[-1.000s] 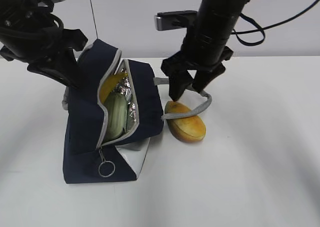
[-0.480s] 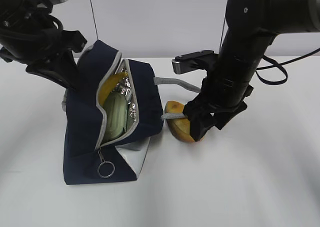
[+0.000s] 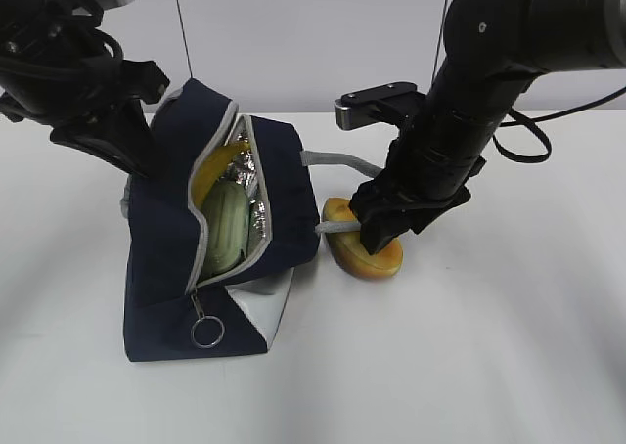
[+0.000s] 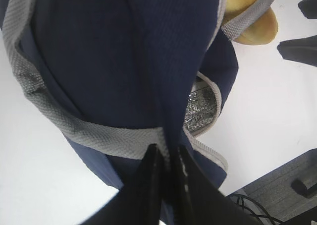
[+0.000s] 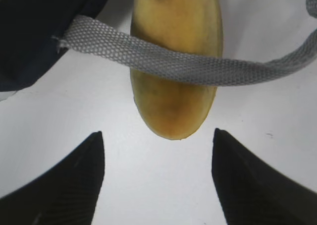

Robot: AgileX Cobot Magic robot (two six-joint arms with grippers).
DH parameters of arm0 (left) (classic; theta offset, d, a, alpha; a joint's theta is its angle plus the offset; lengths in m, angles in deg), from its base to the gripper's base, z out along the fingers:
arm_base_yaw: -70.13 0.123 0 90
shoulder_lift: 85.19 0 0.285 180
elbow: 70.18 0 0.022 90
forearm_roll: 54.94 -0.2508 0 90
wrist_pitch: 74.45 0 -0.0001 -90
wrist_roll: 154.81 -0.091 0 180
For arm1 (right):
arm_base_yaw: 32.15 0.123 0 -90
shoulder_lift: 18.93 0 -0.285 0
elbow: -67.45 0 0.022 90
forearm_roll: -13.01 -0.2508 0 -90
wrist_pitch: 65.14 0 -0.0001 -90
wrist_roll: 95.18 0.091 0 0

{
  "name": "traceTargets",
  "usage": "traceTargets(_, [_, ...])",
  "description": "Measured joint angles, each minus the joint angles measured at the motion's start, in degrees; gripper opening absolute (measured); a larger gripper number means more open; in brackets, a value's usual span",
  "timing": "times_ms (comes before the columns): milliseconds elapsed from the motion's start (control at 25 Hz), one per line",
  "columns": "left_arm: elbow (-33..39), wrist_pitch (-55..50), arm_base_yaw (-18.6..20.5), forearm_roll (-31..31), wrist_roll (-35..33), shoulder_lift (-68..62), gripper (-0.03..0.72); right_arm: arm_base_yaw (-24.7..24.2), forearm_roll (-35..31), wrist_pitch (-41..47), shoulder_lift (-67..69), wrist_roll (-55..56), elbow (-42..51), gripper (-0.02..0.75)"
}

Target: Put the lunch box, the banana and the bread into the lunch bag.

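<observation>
The navy lunch bag (image 3: 166,258) stands open on the white table, foil lining showing. Inside it sit the green-lidded lunch box (image 3: 225,231) and the yellow banana (image 3: 210,173). My left gripper (image 4: 167,153) is shut on the lunch bag's back wall and holds it up. The orange-brown bread (image 3: 364,253) lies on the table right of the bag, with a grey strap (image 5: 163,61) draped across it. My right gripper (image 5: 157,140) is open just above the bread's near end (image 5: 173,101), jaws wide on either side, touching nothing.
The grey strap (image 3: 337,165) loops from the bag over the bread under my right arm. A zipper ring pull (image 3: 207,332) hangs at the bag's front. A dark base shows at the left wrist view's bottom right corner (image 4: 282,190).
My right arm has swung down and over the bread, then shifted slightly left and up; its jaws stay open. The bag, its contents and my left gripper have not moved.
</observation>
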Motion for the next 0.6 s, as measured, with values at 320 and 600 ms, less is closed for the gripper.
traceTargets(320, [0.0, 0.0, 0.0, -0.13, 0.0, 0.0, 0.017, 0.0, -0.21, -1.19, 0.0, 0.72, 0.0, 0.543])
traceTargets(600, [0.0, 0.0, 0.0, -0.13, 0.0, 0.0, 0.017, 0.0, -0.56, 0.42, 2.7, 1.81, 0.0, 0.654])
